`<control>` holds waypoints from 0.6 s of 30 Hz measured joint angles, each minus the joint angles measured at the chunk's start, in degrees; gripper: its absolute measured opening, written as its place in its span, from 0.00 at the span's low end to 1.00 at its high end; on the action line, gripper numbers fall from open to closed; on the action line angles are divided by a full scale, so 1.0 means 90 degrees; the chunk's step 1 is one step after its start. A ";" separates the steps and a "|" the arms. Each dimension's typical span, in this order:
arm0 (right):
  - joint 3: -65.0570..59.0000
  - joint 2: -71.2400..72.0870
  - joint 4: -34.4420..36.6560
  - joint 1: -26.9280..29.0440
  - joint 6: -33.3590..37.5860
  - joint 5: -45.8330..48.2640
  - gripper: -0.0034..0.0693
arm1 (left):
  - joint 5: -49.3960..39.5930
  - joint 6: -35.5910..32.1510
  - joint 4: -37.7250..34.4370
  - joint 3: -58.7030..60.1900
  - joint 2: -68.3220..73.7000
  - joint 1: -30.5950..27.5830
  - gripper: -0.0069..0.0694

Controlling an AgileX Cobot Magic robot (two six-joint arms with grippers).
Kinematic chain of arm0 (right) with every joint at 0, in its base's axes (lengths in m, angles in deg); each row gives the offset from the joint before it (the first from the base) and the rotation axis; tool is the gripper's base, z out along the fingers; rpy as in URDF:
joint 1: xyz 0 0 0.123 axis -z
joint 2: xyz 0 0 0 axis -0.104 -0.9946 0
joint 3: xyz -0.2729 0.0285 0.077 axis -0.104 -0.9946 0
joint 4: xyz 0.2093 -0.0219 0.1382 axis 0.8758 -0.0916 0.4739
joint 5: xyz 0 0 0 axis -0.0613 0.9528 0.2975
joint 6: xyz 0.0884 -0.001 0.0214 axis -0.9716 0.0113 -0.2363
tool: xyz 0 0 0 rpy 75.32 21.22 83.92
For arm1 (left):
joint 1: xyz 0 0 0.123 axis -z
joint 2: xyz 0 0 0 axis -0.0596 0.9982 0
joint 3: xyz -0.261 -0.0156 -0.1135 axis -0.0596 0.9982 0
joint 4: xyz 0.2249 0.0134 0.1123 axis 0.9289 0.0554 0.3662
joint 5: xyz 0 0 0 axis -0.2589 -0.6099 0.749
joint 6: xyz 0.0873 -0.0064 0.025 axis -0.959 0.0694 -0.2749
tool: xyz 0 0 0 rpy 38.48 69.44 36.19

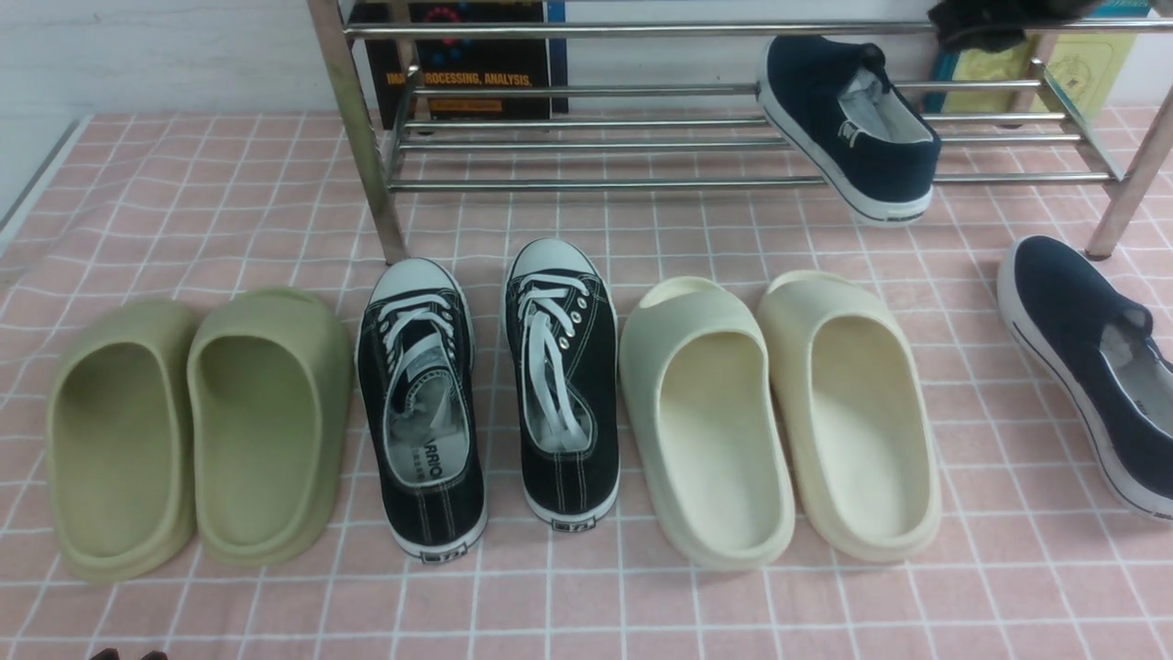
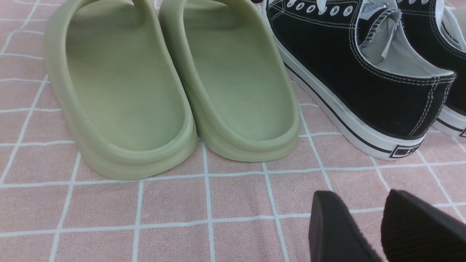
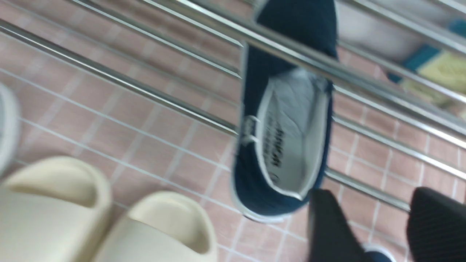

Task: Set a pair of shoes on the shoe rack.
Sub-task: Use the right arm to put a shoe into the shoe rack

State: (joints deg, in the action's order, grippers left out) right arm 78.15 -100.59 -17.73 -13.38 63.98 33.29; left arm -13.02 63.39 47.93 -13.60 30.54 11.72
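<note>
One navy slip-on (image 1: 848,124) rests tilted on the shoe rack's (image 1: 586,183) lower tubes, heel overhanging, apparently why the right end effector (image 3: 371,207) stands released beside it; its mate (image 1: 1090,357) lies on the desk (image 1: 641,605), and the left end effector (image 2: 360,207) hangs released, empty

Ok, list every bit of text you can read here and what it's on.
"PROCESSING, ANALYSIS," in yellow on the dark book behind the rack; the start of the line is hidden.
"ARRIO" on the insole of the left black sneaker; the rest is hidden.
Heel tabs of that sneaker and the right black sneaker: too small to read.
Insole print of the navy shoe on the rack: blurred, unreadable.
</note>
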 joint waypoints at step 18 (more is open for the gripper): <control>-0.0415 -0.1465 0.0456 -0.0026 -0.1393 -0.0348 0.02 | 0.0000 0.0000 0.0000 0.0000 0.0000 0.0000 0.40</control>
State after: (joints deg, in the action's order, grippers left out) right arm 74.41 -113.77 -13.63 -13.62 51.44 30.15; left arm -13.02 63.39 47.93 -13.60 30.54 11.72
